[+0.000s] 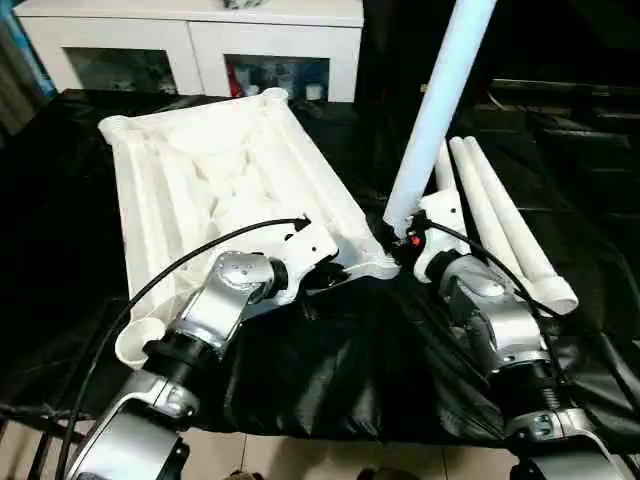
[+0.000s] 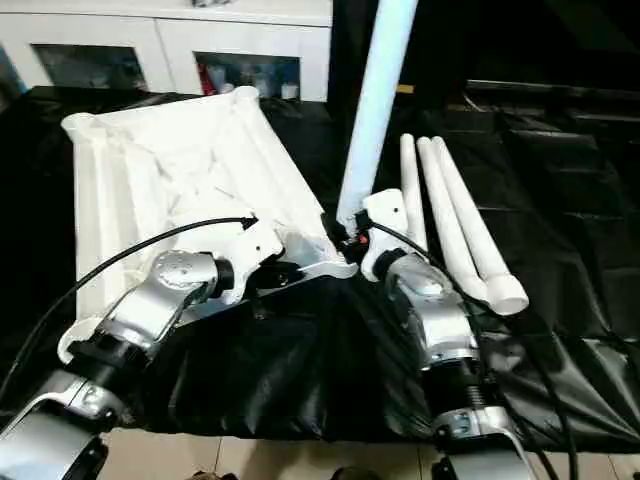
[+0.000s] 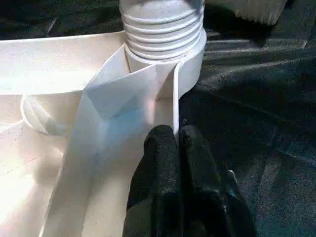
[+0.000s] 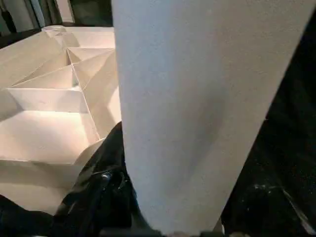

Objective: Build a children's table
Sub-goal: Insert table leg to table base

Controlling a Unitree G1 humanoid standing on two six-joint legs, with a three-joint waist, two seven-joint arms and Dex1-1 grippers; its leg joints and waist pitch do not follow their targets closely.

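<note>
From my seat I see the table top (image 1: 215, 190) lying upside down on the black-covered worktop (image 1: 350, 380), ribbed underside up, taking up the left half of the head view, with its far corner sockets toward eleven and twelve o'clock near the white cabinet (image 1: 190, 40). My left hand (image 1: 318, 280) sits at the top's near right edge; in the left wrist view its black fingers (image 3: 163, 163) are pressed together and lie against the thin white rim, right below the corner socket (image 3: 190, 54), where the threaded end of a leg stands in the socket. I can't quite tell whether the fingers actually pinch the rim or just rest against it. Just right of that, the upright leg (image 1: 440, 100) rises toward twelve o'clock from that near right corner, and my right hand (image 1: 408, 240) is closed at its lower end, with the tube close against the right wrist camera and one black finger (image 4: 106, 163) beside it. Further right, at about three o'clock, three spare legs (image 1: 500, 215) lie side by side on the black cover, the left one apart from the other two.
</note>
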